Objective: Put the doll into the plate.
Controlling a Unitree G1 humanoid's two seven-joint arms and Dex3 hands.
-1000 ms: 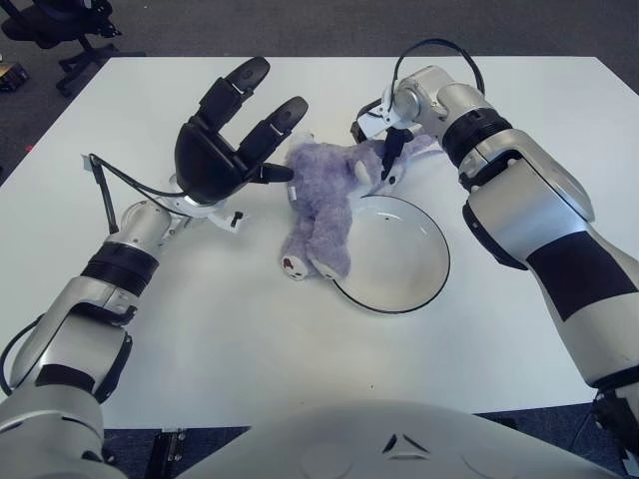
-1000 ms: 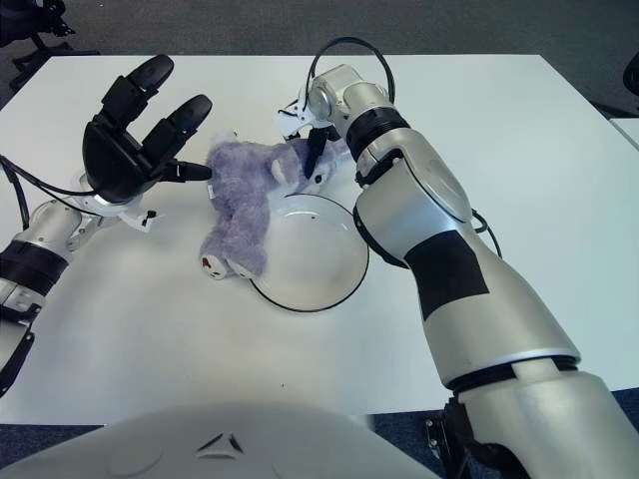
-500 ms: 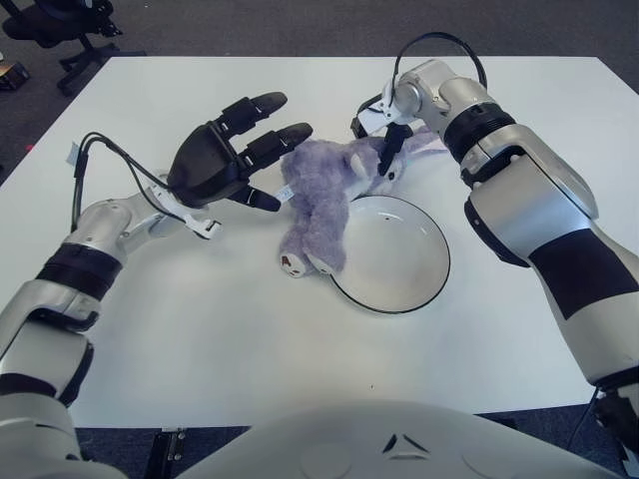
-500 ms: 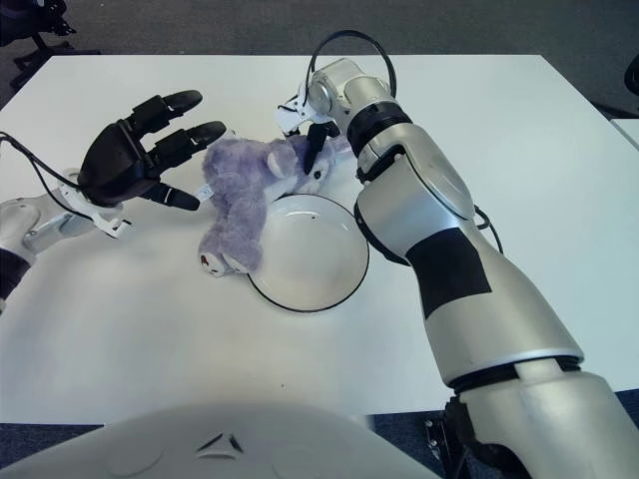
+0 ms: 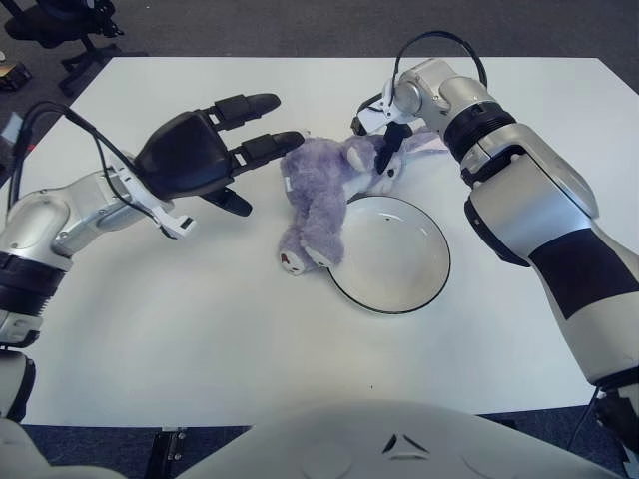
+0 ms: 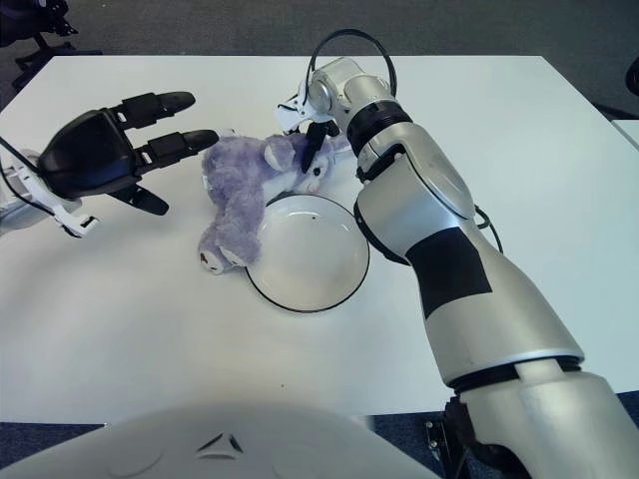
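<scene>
Left hand [image 5: 200,152]: our fingers spread, holding nothing, just left of the doll. Doll [image 5: 318,200]: purple plush lying on the white table [image 5: 200,329], touching the plate's [image 5: 431,281] left rim. Right hand [image 5: 387,148]: fingers pinching the doll's head.

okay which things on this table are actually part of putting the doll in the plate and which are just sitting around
Part of the job:
- purple doll, lying beside the plate's left rim
- white plate
- right hand, at the doll's head
- left hand, fingers spread, left of the doll

Just there:
- white table
- office chair, far left on the floor
</scene>
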